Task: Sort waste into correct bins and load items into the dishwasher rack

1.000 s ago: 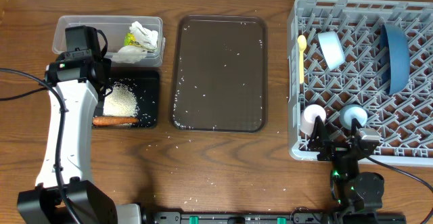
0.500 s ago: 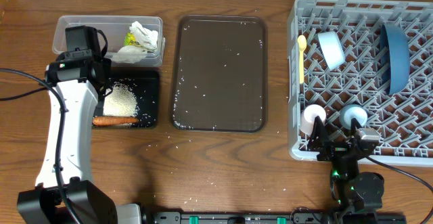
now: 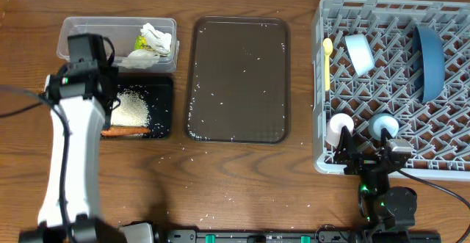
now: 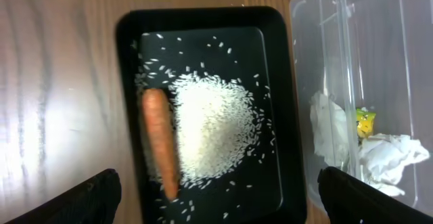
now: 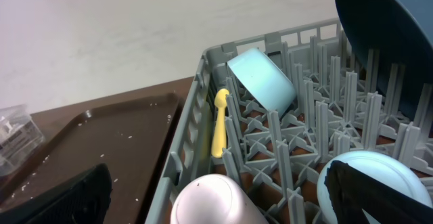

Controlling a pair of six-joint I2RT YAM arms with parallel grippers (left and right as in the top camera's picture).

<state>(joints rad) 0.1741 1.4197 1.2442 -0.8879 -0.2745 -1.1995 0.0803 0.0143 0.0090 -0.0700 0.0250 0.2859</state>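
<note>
My left gripper (image 3: 104, 81) (image 4: 216, 200) is open and empty above the black tray (image 3: 166, 111) (image 4: 203, 17), which holds rice (image 3: 131, 109) (image 4: 213, 129) and the orange stick (image 3: 125, 131) (image 4: 160, 143). The clear tub (image 3: 81, 30) (image 4: 379, 48) holds tissues (image 3: 154, 37) (image 4: 385, 156) and the wrapper (image 3: 143, 52) (image 4: 365, 122). My right gripper (image 3: 371, 158) (image 5: 216, 197) is open at the front edge of the grey rack (image 3: 448, 162) (image 5: 196, 109). The rack holds the pink-white cup (image 3: 340, 125) (image 5: 213, 200), blue cup (image 3: 382, 125) (image 5: 369, 183), bowl (image 3: 359, 53) (image 5: 260, 78), dark blue dish (image 3: 428, 61) (image 5: 389, 34) and spoon (image 3: 327, 63) (image 5: 219, 124).
The dark brown serving tray (image 3: 239, 81) (image 5: 88, 143) lies between the bins and the rack, with scattered rice grains on it. A few loose grains lie on the wooden table (image 3: 187, 158) in front of it.
My left arm has barely moved over the black tray. The right arm has not moved.
</note>
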